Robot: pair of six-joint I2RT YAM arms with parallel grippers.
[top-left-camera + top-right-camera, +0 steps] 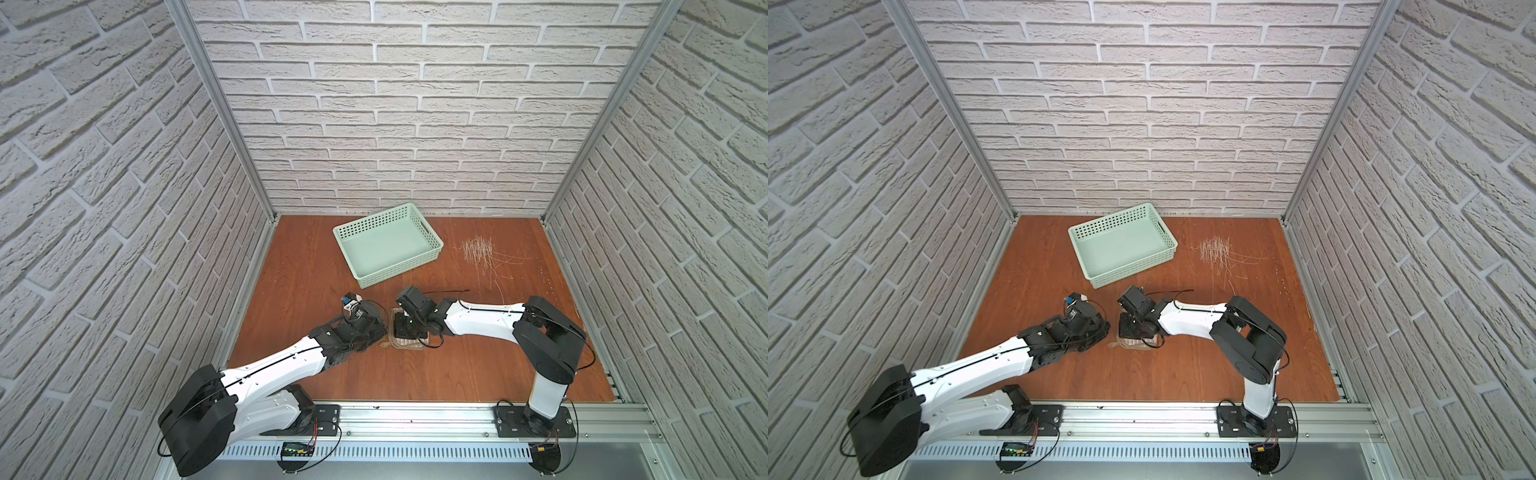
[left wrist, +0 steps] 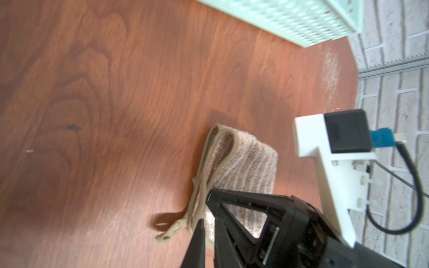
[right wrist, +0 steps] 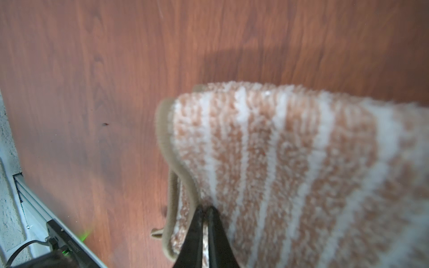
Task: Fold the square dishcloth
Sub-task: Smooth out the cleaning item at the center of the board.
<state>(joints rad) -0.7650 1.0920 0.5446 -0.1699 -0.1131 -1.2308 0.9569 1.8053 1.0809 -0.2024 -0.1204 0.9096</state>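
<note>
Black right gripper (image 3: 205, 208) pinches the folded striped terry dishcloth (image 3: 290, 162), holding layers aligned (my guess). Left gripper (image 2: 206, 210): narrow, grip unclear.

The right arm (image 1: 478, 322) hides most of the square dishcloth (image 1: 409, 344) in both top views.

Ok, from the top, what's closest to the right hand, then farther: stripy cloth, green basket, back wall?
1. The striped tan-and-cream terry dishcloth, touching the right hand.
2. The mint-green perforated plastic basket, farther back.
3. The white brick wall, farthest back.
</note>
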